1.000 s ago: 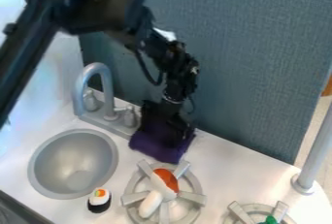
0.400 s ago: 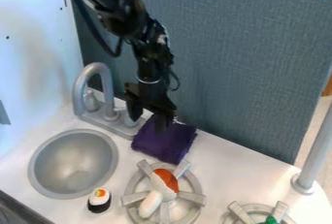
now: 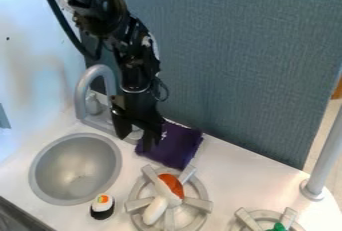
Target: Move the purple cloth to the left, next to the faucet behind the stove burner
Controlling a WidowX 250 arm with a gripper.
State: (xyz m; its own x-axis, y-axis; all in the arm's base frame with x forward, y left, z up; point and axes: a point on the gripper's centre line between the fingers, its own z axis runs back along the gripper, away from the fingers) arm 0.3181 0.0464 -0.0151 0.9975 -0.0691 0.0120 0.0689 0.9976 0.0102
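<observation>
1. Camera view: the jaws of the black gripper are standing open, with a clear gap between them, and are holding nothing.
2. Pointing downward, the gripper is hanging over the near-wall side of the counter, one finger just beside the faucet, the other overlapping the left edge of the purple cloth in the view — whether it is touching the fabric, I cannot tell.
3. The purple cloth is lying on the white counter, between the faucet and the nearer stove burner, with its far edge close to the blue-gray panel.
4. The curved gray faucet is standing behind the round gray sink basin.
5. In front of the cloth, the gray stove burner is bearing an orange-and-white toy food piece — a white oblong end is slanting toward the lower left.
6. A toy sushi roll is standing upright between basin and burner, its black base down.
7. Farther right, a second burner is holding a green object, partly cut off, while a gray post is rising from the counter.
</observation>
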